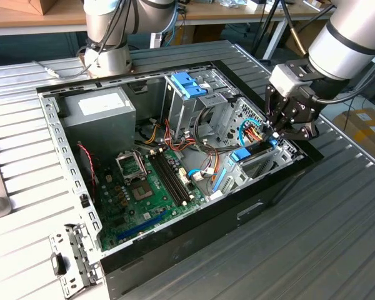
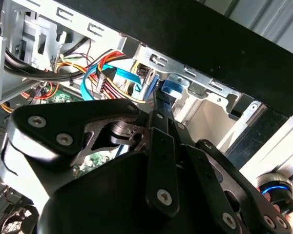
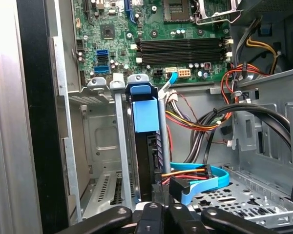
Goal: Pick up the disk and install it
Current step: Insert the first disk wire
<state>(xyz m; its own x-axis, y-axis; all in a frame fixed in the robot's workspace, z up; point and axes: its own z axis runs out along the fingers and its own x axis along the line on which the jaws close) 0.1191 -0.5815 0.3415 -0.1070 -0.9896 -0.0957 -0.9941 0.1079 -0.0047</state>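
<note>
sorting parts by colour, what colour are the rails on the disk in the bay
Bright blue; the disk shows best in the first wrist view.

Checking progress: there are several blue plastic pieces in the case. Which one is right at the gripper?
The disk, blue-railed, standing in the bay right under the gripper; the other blue clip sits apart on the cage.

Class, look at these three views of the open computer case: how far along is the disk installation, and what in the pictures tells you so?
Done: the disk has been picked up and stands on edge in the drive bay at the case's corner, its blue rail end facing out.
Not in hand: the hand is right over it in the exterior view.
Left: whether it is fully seated cannot be told; a cable plug lies loose beside it.
</note>
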